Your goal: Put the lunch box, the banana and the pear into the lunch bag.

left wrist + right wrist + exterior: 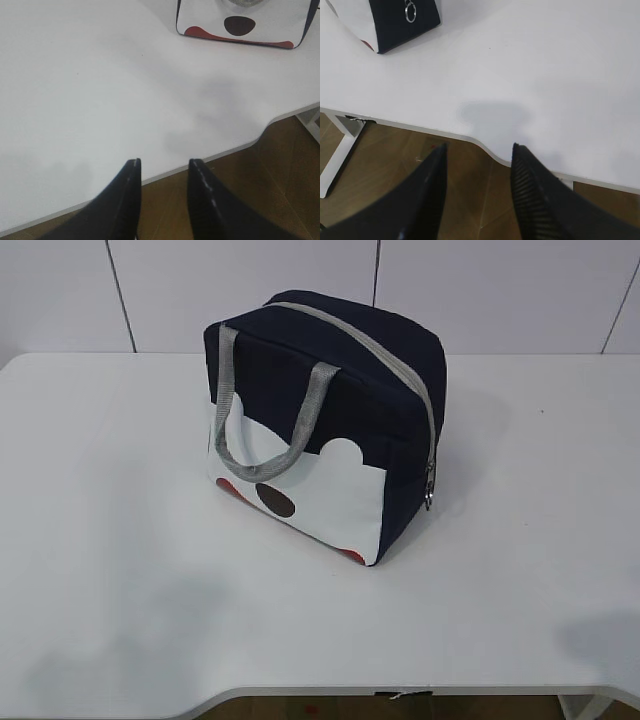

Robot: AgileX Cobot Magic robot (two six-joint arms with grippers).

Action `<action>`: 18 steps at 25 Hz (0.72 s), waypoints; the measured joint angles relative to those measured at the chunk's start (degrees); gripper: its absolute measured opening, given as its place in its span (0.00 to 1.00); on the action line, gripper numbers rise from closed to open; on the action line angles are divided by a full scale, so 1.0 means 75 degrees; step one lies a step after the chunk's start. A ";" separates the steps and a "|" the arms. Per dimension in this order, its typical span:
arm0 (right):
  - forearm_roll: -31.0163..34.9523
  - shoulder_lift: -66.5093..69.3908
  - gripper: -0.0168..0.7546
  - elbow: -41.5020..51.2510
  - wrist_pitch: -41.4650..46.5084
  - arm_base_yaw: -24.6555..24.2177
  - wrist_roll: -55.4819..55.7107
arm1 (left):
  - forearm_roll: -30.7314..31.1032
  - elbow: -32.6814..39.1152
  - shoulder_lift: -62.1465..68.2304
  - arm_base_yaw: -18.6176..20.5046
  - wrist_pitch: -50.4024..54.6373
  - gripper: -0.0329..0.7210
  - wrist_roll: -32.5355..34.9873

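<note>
The navy lunch bag [330, 420] stands upright mid-table with its grey zipper closed over the top and the ring pull hanging at its right side. Its white dotted panel [240, 22] shows at the top of the left wrist view, and its dark end with the ring pull [410, 11] in the right wrist view's top left corner. My left gripper [165, 162] hangs open over the table's front edge with nothing between its fingers. My right gripper [479, 147] is also open and empty above the front edge. The lunch box, banana and pear are out of view.
The white table [120, 540] has a curved cut-out in its front edge [485, 145]. Brown wooden floor [250, 190] lies below it, and a white table leg [337, 155] stands at the left of the right wrist view.
</note>
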 joint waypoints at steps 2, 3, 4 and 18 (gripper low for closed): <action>0.0000 0.0000 0.47 0.0000 0.0000 0.0000 0.0000 | 0.0000 0.0000 0.0000 0.0000 0.0000 0.36 0.0000; 0.0000 0.0000 0.47 0.0000 0.0000 0.0000 0.0000 | 0.0000 0.0000 0.0000 0.0000 0.0000 0.36 0.0000; 0.0000 0.0000 0.47 0.0000 0.0000 0.0000 0.0000 | 0.0000 0.0000 0.0000 0.0000 0.0000 0.36 0.0000; 0.0000 0.0000 0.47 0.0000 0.0000 -0.0041 0.0000 | 0.0000 0.0000 0.0000 0.0942 0.0000 0.36 0.0000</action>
